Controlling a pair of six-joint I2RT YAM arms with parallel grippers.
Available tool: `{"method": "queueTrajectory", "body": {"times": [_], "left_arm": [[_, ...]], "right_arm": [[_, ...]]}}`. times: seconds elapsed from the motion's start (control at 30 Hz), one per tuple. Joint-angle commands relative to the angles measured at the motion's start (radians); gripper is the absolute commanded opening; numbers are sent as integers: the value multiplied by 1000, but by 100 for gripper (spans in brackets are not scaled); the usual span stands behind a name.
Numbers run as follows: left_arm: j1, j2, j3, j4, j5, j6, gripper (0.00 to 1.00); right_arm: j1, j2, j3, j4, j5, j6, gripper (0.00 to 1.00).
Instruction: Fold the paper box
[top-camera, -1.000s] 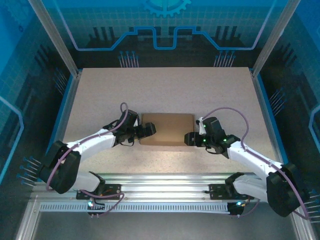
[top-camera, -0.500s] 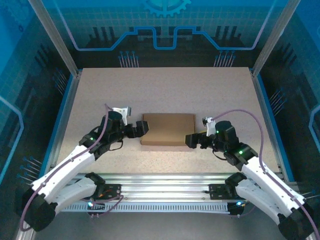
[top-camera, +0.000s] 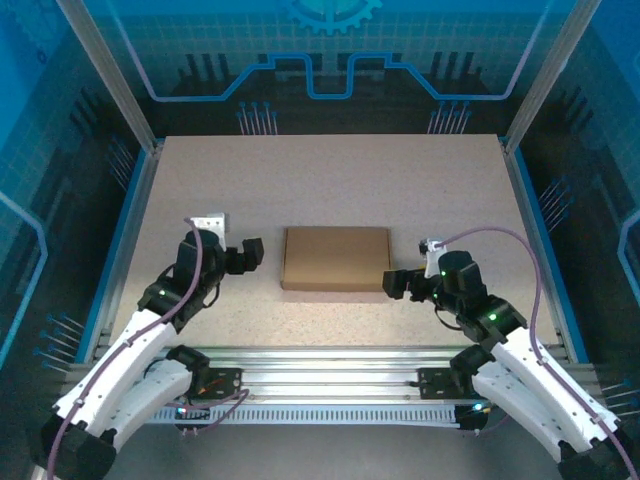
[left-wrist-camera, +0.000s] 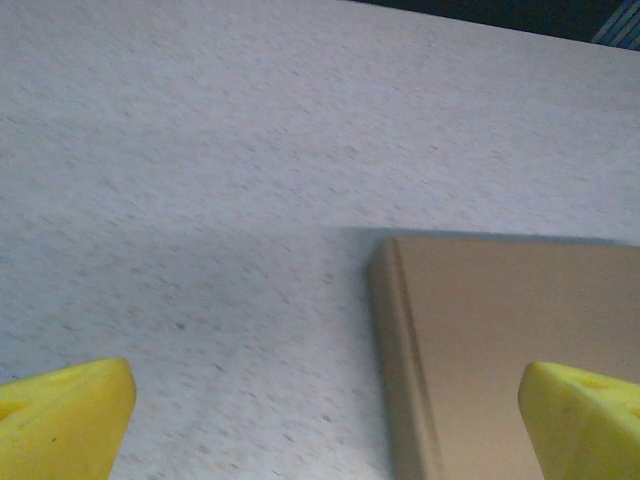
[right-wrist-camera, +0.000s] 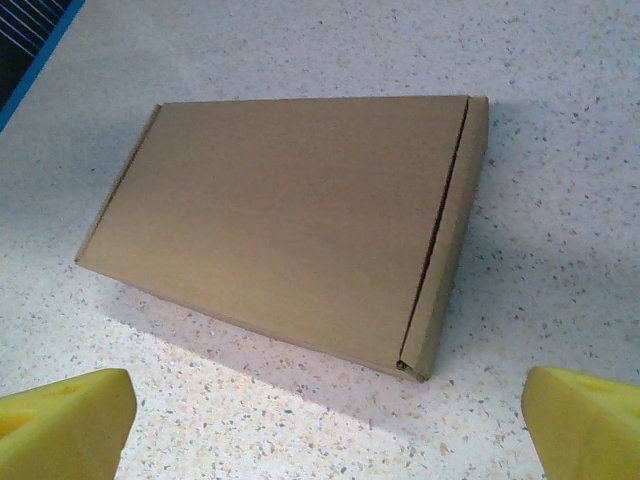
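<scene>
Cardboard box (top-camera: 335, 258) sits closed between my left gripper (top-camera: 250, 253) and right gripper (top-camera: 396, 283), both wide open, empty; an untucked lid might spring up.

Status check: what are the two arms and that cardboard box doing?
Left gripper, right gripper open, both clear. Paper box folded shut on table. Nothing blocking.

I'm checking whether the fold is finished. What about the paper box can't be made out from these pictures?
- Inside and underside of the paper box: hidden by its closed top panel and the table.
- Left wrist view: the box's right side is cut off by the frame edges, part covered by the left claw's fingertip.
- Top view: tabs, slots too small to tell.
- Right wrist view: box's far side out of sight.
</scene>
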Motion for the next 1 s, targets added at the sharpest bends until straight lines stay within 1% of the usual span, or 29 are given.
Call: {"method": "queueTrajectory", "body": {"times": [0.0, 0.13, 0.2, 0.3, 0.43, 0.5, 0.57, 0.63, 0.8, 0.87, 0.9, 0.97], "left_arm": [[38, 25, -59, 172, -78, 149, 99], [117, 127, -121, 360, -63, 199, 99], [159, 204, -149, 474, -34, 229, 99], [218, 318, -168, 631, 16, 229, 99], [263, 458, -188, 839, 42, 286, 99], [308, 536, -199, 942, 123, 279, 100], [327, 596, -208, 1029, 157, 263, 99], [332, 640, -206, 1055, 181, 265, 99], [340, 787, -236, 1245, 214, 272, 99], [351, 771, -221, 1182, 224, 258, 99], [354, 780, -226, 1212, 230, 257, 99], [359, 775, -225, 1197, 238, 254, 99]], "right_arm": [[-19, -10, -23, 2, 50, -7, 100], [-52, -1, -34, -1, 54, -16, 100], [-71, 0, -39, -2, 64, -14, 100], [-103, 6, -39, -6, 65, -13, 100], [-154, 28, -33, 7, 45, -9, 100], [-177, 49, -28, 22, 44, -2, 100], [-194, 71, -23, 38, 50, -2, 100], [-209, 91, -18, 58, 67, -12, 100], [-270, 184, -7, 158, 107, -67, 100], [-301, 235, 16, 183, 113, -72, 100], [-311, 255, 25, 194, 111, -80, 100], [-330, 297, 48, 213, 123, -97, 100]]}}
